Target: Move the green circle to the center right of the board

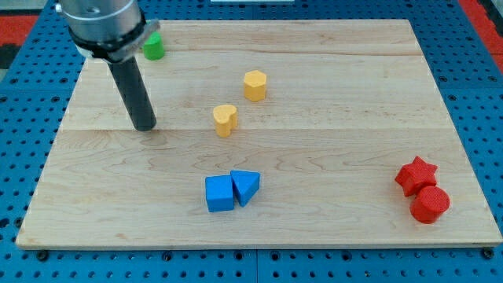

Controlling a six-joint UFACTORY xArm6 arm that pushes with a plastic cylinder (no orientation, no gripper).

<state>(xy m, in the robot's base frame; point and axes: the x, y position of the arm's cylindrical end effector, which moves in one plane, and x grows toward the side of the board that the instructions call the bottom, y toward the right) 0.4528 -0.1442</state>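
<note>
The green circle [153, 47] stands near the board's top left corner, partly hidden behind the arm's head. My tip [145, 126] rests on the board below the green circle, well apart from it, at the view's left. The yellow heart [225, 119] lies to the right of my tip.
A yellow hexagon [255, 85] sits above and right of the heart. A blue cube [219, 193] and a blue triangle [245, 187] touch near the bottom middle. A red star [415, 174] and a red cylinder [430, 203] sit at the bottom right. The wooden board [354, 94] ends on a blue pegboard.
</note>
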